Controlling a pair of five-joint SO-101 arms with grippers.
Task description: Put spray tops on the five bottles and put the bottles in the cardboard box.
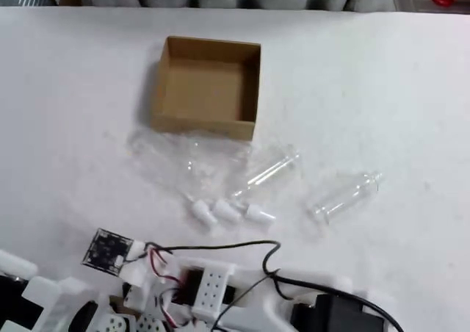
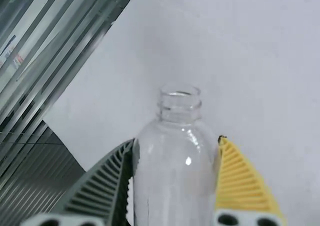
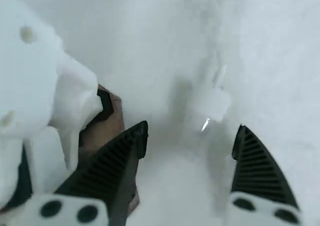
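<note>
Table: white.
My left gripper: clamped on capless bottle.
My right gripper: apart over spray top.
Risk: slick bottle twists.

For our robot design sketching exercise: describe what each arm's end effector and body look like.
The left end effector has ribbed triangular fingers, one dark grey, one yellow. The right end effector has two black ribbed fingers on white bases. In the high view, white arm bodies carry black cables and red wires.

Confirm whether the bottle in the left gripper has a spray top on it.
No: the bottle in the left gripper shows a bare, open neck with nothing fitted.
</note>
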